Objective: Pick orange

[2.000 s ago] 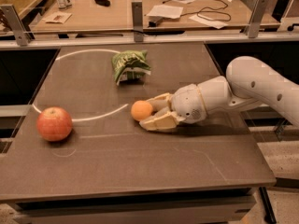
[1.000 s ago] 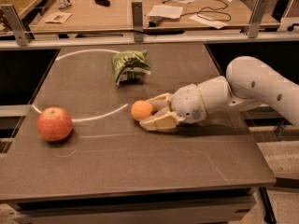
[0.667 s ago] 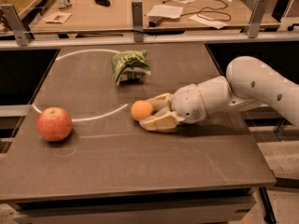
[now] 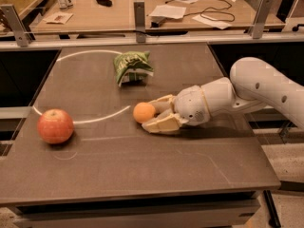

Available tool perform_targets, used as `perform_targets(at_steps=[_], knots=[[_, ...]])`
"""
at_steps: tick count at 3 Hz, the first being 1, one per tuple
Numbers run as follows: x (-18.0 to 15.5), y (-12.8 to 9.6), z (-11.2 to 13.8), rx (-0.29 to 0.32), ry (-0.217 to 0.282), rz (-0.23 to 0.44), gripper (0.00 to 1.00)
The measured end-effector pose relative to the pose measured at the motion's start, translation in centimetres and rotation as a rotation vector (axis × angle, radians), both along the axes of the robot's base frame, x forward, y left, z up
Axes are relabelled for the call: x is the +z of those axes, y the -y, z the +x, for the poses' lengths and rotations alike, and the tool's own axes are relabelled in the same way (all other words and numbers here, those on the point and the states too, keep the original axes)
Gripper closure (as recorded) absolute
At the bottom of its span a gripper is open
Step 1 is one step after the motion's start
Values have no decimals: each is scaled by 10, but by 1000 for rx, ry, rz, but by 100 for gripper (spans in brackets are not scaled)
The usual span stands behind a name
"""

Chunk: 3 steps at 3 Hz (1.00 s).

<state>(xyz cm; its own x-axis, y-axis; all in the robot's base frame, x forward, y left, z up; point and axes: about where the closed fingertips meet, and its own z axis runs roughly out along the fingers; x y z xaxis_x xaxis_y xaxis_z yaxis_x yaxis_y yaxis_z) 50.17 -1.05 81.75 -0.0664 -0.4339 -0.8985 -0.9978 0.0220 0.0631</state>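
Note:
The orange (image 4: 143, 112) is small, round and bright orange, and rests on the dark table (image 4: 142, 175) near its middle. My gripper (image 4: 153, 114) lies low on the table, reaching in from the right on the white arm (image 4: 256, 91). Its cream tip meets the orange's right side, with one part at the fruit's back and one at its front. The orange sits on the table surface.
A larger red-orange apple (image 4: 55, 126) sits at the table's left. A green crumpled bag (image 4: 131, 66) lies behind the orange. A white arc (image 4: 102, 118) is marked on the tabletop. A wooden desk with papers and cables (image 4: 190, 11) stands behind a rail.

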Motion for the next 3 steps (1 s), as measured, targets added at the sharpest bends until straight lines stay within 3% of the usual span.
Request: perform_targets(at_steps=[3], knots=[[0, 0, 0, 0, 1, 0, 100]])
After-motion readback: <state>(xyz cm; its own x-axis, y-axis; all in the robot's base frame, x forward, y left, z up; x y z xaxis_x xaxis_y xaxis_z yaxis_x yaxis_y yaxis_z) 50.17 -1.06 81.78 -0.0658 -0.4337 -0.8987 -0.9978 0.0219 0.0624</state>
